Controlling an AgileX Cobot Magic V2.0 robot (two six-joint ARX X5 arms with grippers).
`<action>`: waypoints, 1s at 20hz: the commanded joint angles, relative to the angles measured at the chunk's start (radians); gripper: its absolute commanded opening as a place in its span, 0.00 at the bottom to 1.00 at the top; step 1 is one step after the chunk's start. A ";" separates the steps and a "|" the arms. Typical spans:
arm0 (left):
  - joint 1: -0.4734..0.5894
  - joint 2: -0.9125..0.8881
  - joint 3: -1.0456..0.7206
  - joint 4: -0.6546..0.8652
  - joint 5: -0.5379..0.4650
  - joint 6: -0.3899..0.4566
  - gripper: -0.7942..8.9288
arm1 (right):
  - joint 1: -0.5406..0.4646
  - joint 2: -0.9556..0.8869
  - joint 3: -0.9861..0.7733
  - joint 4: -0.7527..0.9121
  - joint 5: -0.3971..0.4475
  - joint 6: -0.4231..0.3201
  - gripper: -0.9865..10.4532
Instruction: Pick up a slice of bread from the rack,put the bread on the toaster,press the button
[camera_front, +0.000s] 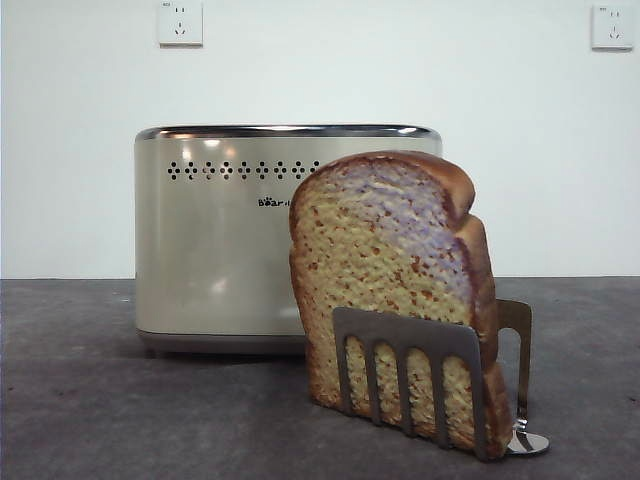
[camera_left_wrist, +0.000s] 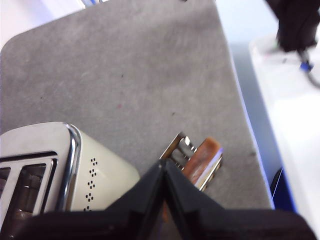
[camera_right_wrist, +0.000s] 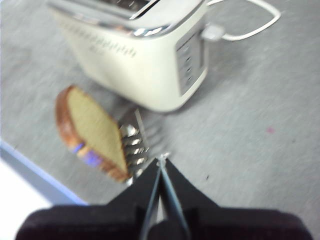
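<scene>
Slice of bread (camera_front: 390, 270) leans in rack (camera_front: 415, 375), lower right of front frame, before toaster (camera_front: 215, 240); both left gripper (camera_left_wrist: 164, 172) and right gripper (camera_right_wrist: 162, 167) empty, jaws together: spread jaws, pinch crust top.

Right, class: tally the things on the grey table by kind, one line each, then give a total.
Slice of bread: 1
Rack: 1
Toaster: 1
Total: 3
</scene>
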 joint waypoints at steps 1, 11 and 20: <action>-0.014 0.046 0.031 -0.061 -0.055 0.143 0.07 | 0.000 0.000 0.008 -0.031 -0.009 -0.044 0.08; -0.059 0.124 0.049 -0.151 -0.227 0.253 0.08 | 0.000 0.000 0.008 -0.056 -0.009 -0.043 0.08; -0.162 0.150 0.049 -0.164 -0.371 0.272 0.49 | 0.000 0.000 0.008 -0.056 -0.009 -0.043 0.08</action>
